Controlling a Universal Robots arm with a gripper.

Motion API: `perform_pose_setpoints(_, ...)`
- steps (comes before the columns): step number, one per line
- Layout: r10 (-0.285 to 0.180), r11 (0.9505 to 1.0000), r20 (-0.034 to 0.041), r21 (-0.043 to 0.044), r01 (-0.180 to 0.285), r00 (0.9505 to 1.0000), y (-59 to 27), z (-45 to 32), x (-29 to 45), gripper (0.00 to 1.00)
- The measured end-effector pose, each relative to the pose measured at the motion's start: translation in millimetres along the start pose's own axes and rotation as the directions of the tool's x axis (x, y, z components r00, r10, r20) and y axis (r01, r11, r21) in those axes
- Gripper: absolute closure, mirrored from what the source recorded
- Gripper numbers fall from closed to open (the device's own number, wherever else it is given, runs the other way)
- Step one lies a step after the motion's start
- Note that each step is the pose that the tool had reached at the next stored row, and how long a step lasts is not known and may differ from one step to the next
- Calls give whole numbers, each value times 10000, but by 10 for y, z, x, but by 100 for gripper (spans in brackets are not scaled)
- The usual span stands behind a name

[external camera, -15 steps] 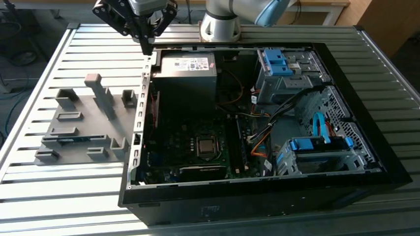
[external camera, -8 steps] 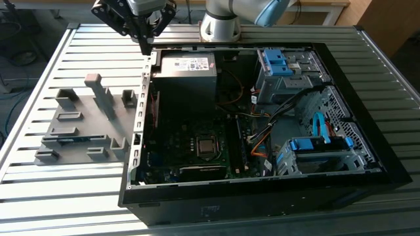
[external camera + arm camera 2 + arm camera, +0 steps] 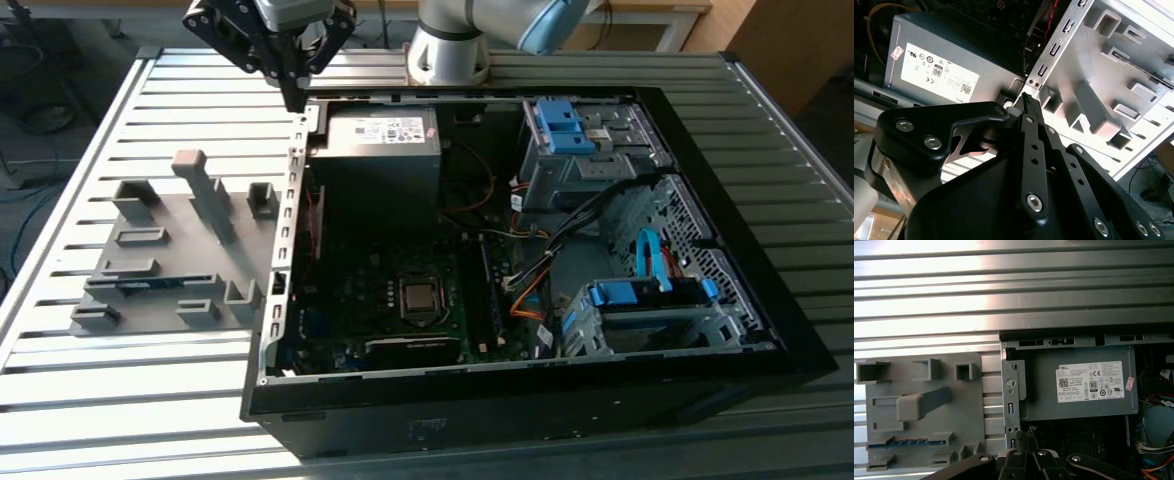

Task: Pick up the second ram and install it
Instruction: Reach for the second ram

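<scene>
Second ram (image 3: 906, 442) rests in tray (image 3: 961, 410) (jaws closed).

Counted: 1 robot arm (image 3: 454, 45) w/ 1 gripper (image 3: 294, 98). 1 slatted metal table (image 3: 134, 420). On table: 1 open PC case (image 3: 534, 405) and 1 grey holder tray (image 3: 147, 205), tray toward table edge at exterior view's left. In tray: 1 blue ram stick (image 3: 906, 443), plus 1 tall upright block (image 3: 200, 185); several low slots, no. not clear. Inside case: 1 grey PSU (image 3: 380, 155) w/ 1 white label (image 3: 384, 128), 1 mainboard (image 3: 380, 335), 1 CPU socket (image 3: 419, 297), 2 blue drive-bay fronts (image 3: 567, 125).
</scene>
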State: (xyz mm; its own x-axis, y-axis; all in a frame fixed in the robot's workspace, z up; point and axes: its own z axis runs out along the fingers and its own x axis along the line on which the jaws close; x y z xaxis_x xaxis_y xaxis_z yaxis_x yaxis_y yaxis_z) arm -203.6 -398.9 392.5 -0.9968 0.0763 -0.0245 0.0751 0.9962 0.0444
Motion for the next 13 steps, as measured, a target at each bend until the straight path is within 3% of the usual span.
perform_pose_setpoints(13,0,10000,0,0,0,10000,-2,0,27,89)
